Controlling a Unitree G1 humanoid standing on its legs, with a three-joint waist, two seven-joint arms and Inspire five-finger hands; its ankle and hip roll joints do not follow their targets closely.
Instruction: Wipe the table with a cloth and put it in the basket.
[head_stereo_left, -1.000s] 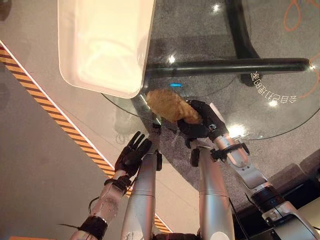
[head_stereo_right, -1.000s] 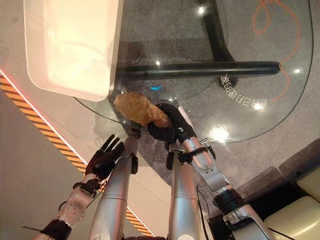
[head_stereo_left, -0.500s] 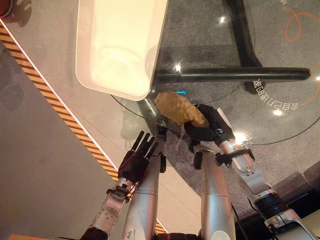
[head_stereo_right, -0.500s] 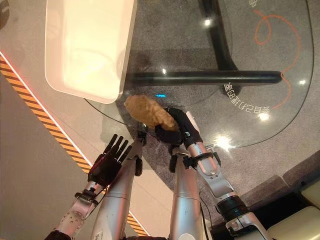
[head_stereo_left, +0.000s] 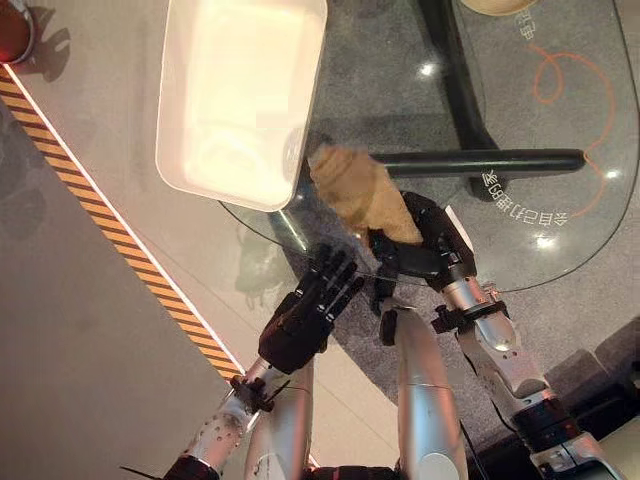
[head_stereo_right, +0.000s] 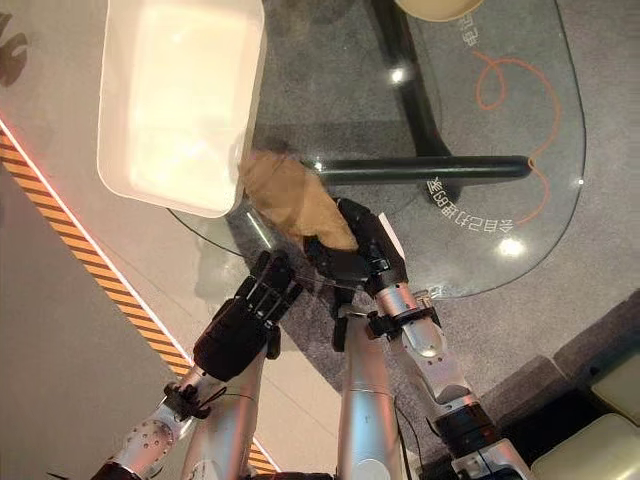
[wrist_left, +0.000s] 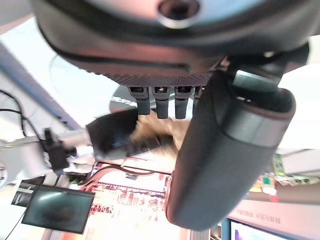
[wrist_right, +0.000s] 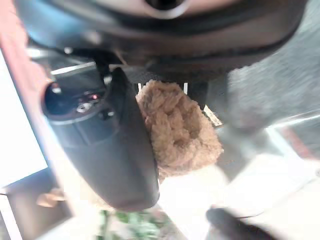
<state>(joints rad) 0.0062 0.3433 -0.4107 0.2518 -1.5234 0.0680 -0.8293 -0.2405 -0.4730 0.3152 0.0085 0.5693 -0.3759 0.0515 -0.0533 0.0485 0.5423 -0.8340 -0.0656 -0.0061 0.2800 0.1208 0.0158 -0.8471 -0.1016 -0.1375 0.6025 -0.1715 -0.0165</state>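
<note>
My right hand (head_stereo_left: 428, 245) is shut on a tan cloth (head_stereo_left: 355, 190), which hangs over the glass table (head_stereo_left: 520, 245) right beside the near corner of the white basket (head_stereo_left: 232, 200). In the right wrist view the cloth (wrist_right: 180, 130) is bunched between my thumb (wrist_right: 122, 150) and the fingers. My left hand (head_stereo_left: 305, 315) is open with straight fingers, holding nothing, just off the table's front edge and to the left of my right hand. The left wrist view looks past its thumb (wrist_left: 225, 150) to the cloth (wrist_left: 157, 135).
The basket overhangs the table's left edge. A black table leg (head_stereo_left: 480, 160) runs under the glass. A beige round thing (head_stereo_left: 495, 5) sits at the table's far side. Yellow-black striped tape (head_stereo_left: 120, 250) crosses the floor on the left.
My right hand has lifted the cloth, still by the basket's near corner. My left hand has risen toward the table's front edge. The camera has shifted too.
</note>
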